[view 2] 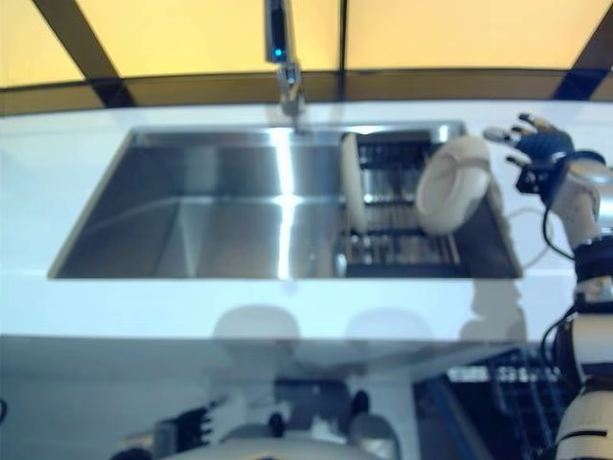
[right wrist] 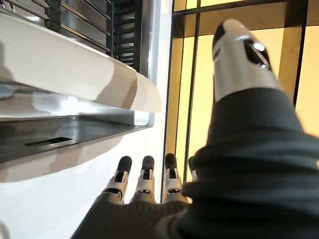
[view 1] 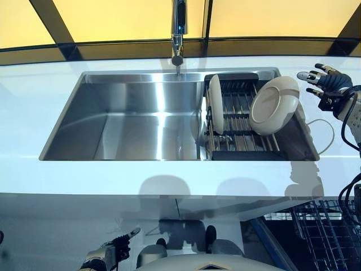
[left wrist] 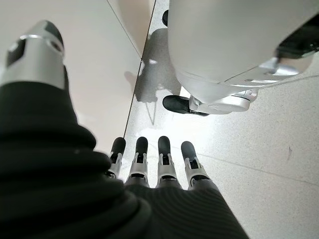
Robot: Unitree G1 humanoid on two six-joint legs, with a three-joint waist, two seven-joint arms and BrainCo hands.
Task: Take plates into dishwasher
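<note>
Two white plates stand in a dark rack (view 1: 240, 132) in the right part of the steel sink (view 1: 124, 121). One plate (view 1: 215, 104) stands on edge at the rack's left. A larger plate (view 1: 273, 105) leans at the rack's right; its rim shows in the right wrist view (right wrist: 75, 64). My right hand (view 1: 324, 82) is open, fingers straight, just right of the larger plate and apart from it. My left hand (view 1: 113, 252) hangs low below the counter, open and empty, over the floor (left wrist: 279, 149).
A tap (view 1: 178, 28) stands behind the sink's middle. The white counter (view 1: 169, 178) runs along the front. The dishwasher's wire rack (view 1: 318, 226) shows below the counter at the lower right. A window with dark bars is behind.
</note>
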